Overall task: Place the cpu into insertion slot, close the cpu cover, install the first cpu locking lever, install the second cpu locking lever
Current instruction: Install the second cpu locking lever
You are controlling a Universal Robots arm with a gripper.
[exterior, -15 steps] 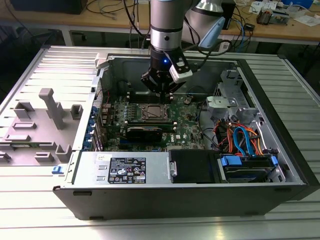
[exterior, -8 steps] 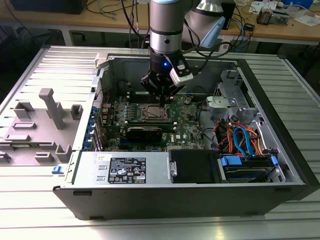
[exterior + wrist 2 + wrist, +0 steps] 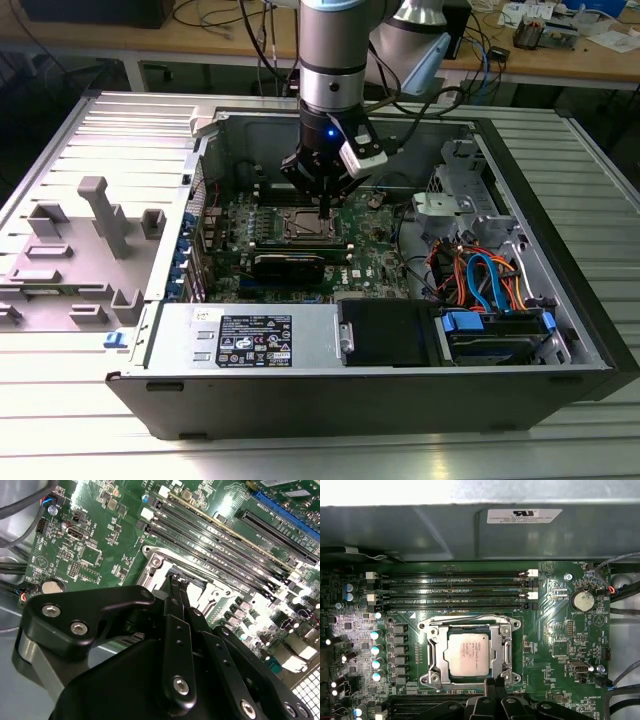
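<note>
One chip (image 3: pixel 472 653) sits in its socket (image 3: pixel 470 652) just ahead of the tool (image 3: pixel 492 682), whose fingers look pinched together, empty.

The cpu (image 3: pixel 469 654) has a dull brushed-silver metal top, matt rather than mirror-like. Around it the cpu cover (image 3: pixel 470 628) is bare stamped metal, shinier, catching light on its edges. The circuit board (image 3: pixel 555 645) beside the cpu is glossy green with tiny bright solder spots. Just past the cover, the memory slots (image 3: pixel 455 592) look like black plastic with a slight sheen. The gripper (image 3: pixel 176 587) is smooth matt-black metal with shiny silver screw heads. The computer case (image 3: pixel 380 390) around the board is dull grey sheet metal.
</note>
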